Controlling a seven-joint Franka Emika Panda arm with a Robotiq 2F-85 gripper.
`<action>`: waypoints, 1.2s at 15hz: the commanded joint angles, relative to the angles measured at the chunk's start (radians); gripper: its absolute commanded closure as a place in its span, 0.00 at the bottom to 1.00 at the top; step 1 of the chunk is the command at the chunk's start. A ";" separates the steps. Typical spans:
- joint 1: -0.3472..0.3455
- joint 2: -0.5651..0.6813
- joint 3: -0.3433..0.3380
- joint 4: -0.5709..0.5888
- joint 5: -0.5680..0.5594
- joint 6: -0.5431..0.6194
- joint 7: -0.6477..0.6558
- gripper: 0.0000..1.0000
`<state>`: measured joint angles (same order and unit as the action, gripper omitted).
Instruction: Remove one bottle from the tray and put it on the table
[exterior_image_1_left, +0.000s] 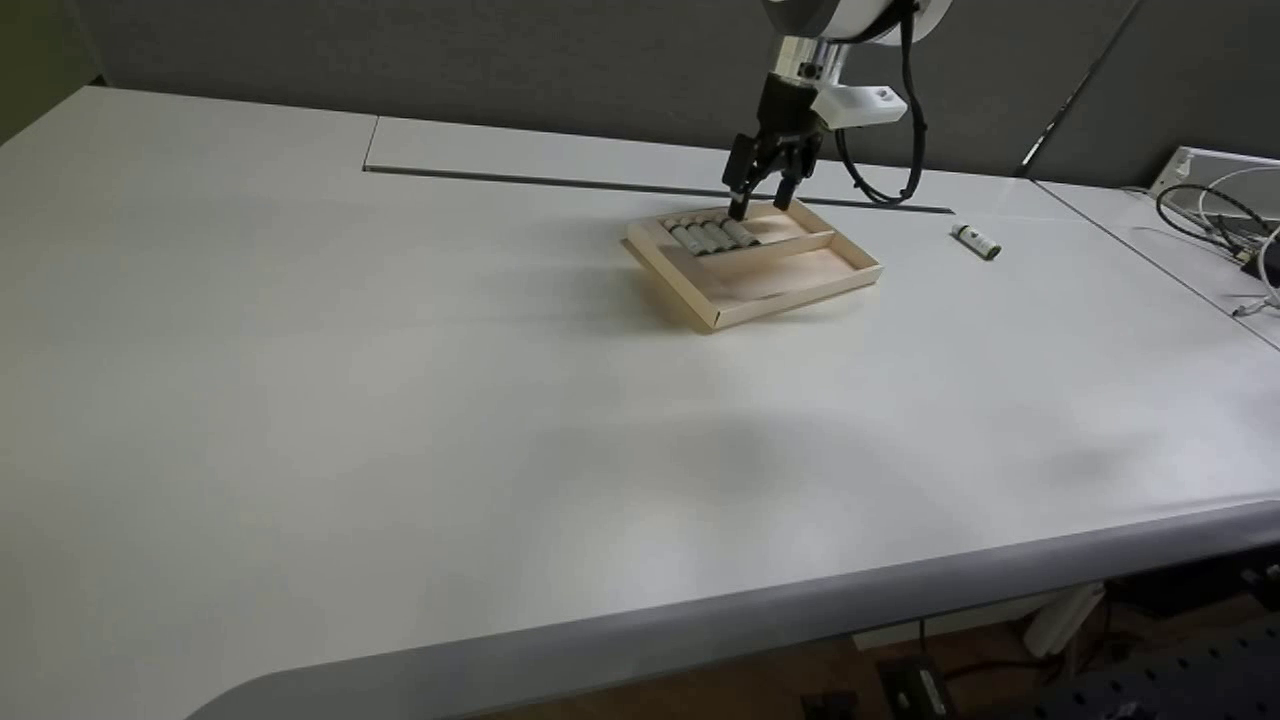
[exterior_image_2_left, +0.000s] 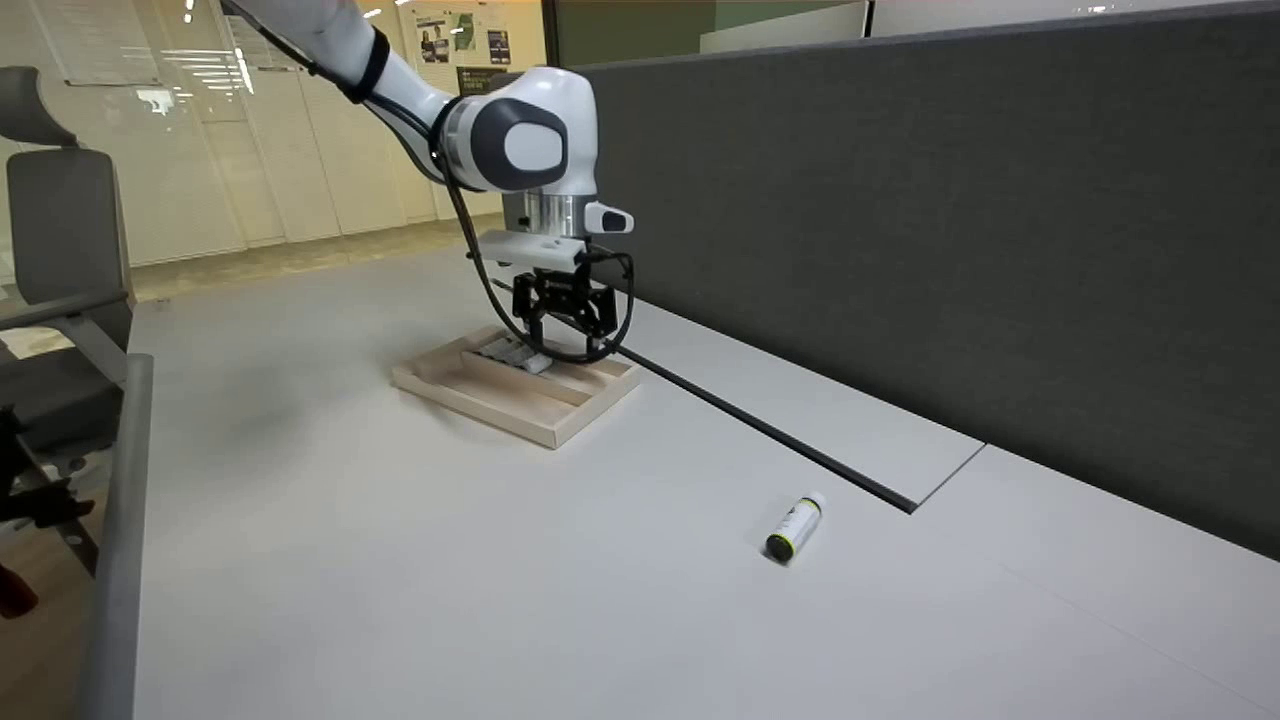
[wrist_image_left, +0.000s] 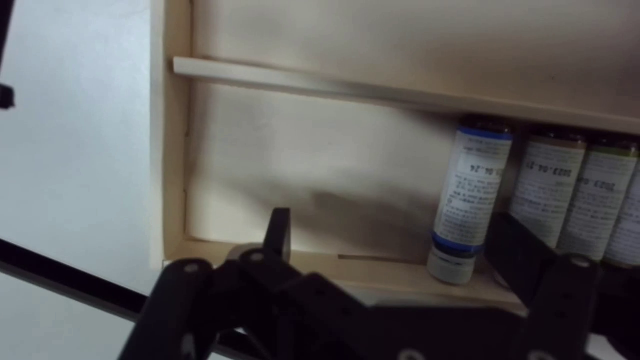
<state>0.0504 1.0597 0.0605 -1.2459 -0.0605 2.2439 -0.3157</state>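
Grasp step, I judge: my gripper (wrist_image_left: 389, 225) has its jaws spread either side of the end bottle (wrist_image_left: 471, 187), right of centre in the wrist view; next I should close, lift and set it on the table (exterior_image_1_left: 400, 400), where a loose bottle (exterior_image_1_left: 976, 242) lies, upper right in an exterior view. The end bottle lies in the tray (exterior_image_1_left: 797, 301), white label between blue bands, pale cap.

White-labelled cylindrical bottles (exterior_image_1_left: 716, 236) in a shallow, divided light-wood tray (exterior_image_1_left: 800, 297) on a smooth white-grey table (exterior_image_1_left: 400, 430).
They lie side by side in one compartment, the blue-banded bottle (wrist_image_left: 470, 190) ending the row; a green-banded, white-labelled bottle (exterior_image_2_left: 797, 524) lies on the table, well apart.
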 joint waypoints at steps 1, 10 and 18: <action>-0.005 0.029 0.013 0.046 -0.003 -0.034 0.015 0.00; -0.004 0.037 0.007 0.043 -0.013 -0.027 0.015 0.32; -0.016 -0.002 -0.006 0.054 -0.011 -0.026 0.022 0.88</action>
<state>0.0440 1.0809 0.0580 -1.2057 -0.0608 2.2419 -0.3167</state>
